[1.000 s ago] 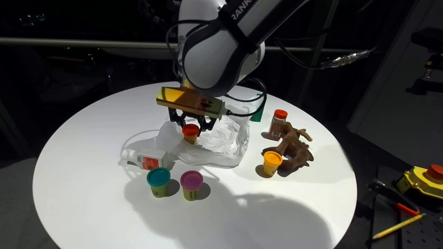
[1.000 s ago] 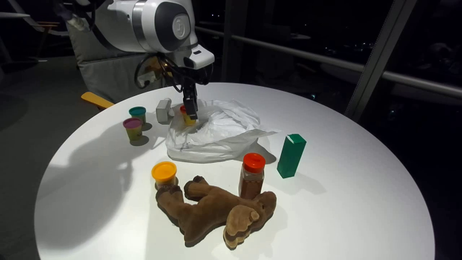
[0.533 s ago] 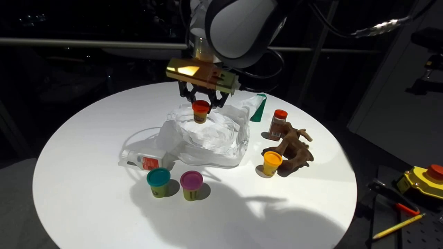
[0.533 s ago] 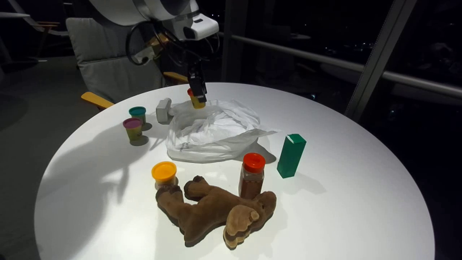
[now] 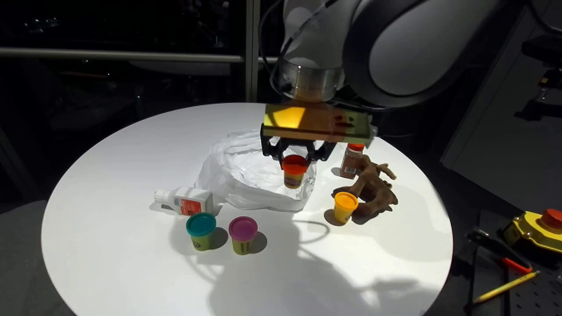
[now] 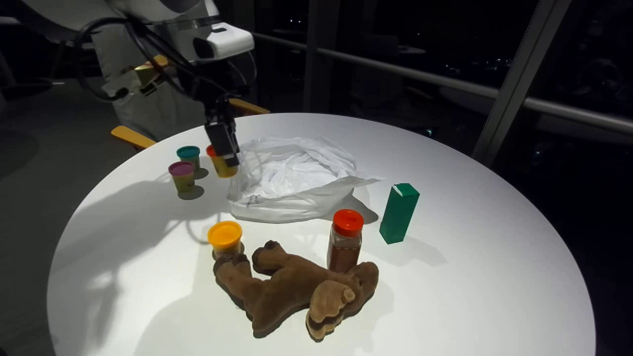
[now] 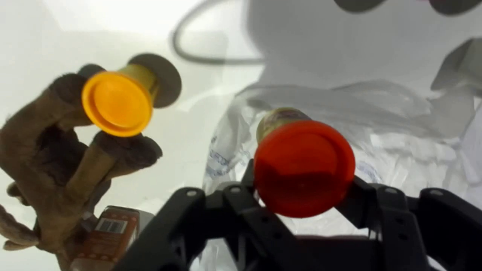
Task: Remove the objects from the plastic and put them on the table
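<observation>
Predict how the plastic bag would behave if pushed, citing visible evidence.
The plastic bag would probably crumple rather than stay stiff: it looks thin and wrinkled. Being translucent film, it's likely light for its size. It may slide, since the white table looks smooth.

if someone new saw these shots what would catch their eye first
Probably the red-lidded cup, gripped in mid-air by the robot's hand, near the middle of the wrist view with the whitish plastic bag behind it. Next, perhaps, the brown plush animal, sprawled at the front of the round white table in an exterior view, beside a red-capped bottle.
</observation>
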Available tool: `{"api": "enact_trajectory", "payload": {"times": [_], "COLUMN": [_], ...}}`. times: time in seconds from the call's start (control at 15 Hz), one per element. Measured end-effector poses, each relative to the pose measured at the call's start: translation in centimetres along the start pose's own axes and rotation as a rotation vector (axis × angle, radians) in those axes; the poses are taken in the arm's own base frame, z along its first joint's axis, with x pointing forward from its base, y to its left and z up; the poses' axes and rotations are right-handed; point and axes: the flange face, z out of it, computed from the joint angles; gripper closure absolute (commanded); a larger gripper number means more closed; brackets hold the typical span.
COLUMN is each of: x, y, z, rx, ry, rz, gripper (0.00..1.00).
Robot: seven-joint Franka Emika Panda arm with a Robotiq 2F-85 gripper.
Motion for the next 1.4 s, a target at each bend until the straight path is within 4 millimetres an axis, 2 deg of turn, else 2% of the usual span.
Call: {"api": "enact_trajectory", "payload": {"times": [0.2, 0.4, 0.53, 0.67, 0.87, 1.07, 1.13, 1.2, 1.33, 1.4], "x": [-4.9, -8.2, -9.0, -9.0, -8.9, -9.8, -10.2, -10.2, -10.2, -10.2], "y": [1.9, 3.2, 3.9, 4.3, 4.4, 4.1, 4.0, 3.8, 3.6, 3.6], "z": [0.2, 0.8, 1.4, 2.3, 4.2, 6.2, 6.6, 6.7, 6.8, 6.8], "rx": [0.000, 0.008, 0.018, 0.029, 0.069, 0.100, 0.104, 0.110, 0.115, 0.117], "ry": [-0.043, -0.076, -0.088, -0.094, -0.130, -0.187, -0.199, -0.203, -0.203, -0.199], "rz": [-0.102, -0.194, -0.236, -0.267, -0.324, -0.403, -0.427, -0.447, -0.468, -0.472], "gripper": [0.79, 0.79, 0.79, 0.79, 0.79, 0.79, 0.50, 0.28, 0.24, 0.18]}}
